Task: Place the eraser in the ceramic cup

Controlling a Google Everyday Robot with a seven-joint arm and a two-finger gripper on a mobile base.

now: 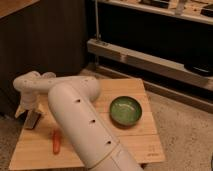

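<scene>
**Pincer at the eraser, cup not in sight**

The robot's big white arm [80,117] bends across the wooden worktop [137,142] and reaches to the far left side. The pincer [28,108] hangs low there, near the left edge of the worktop. The eraser [33,120] is a small dark block. It sits right under the pincer, not touching it yet, and it looks tipped up a bit. The pincer is wide open and has not closed on the eraser, so there is no grip yet.

An orange-red stick [56,142] lies on the worktop just in front of the eraser. A green bowl [125,111] stands well apart, on the right side. The ceramic cup does not show at all. It may be hiding behind the thick arm.

The step in hand looks like the pick-up. The eraser is not in any cup yet, so most of the job is left.

Next, the pincer needs a firm hold on the eraser. Then it must lift it clear of the worktop, carry it over to the ceramic cup, not the green bowl, and let it drop inside.
</scene>
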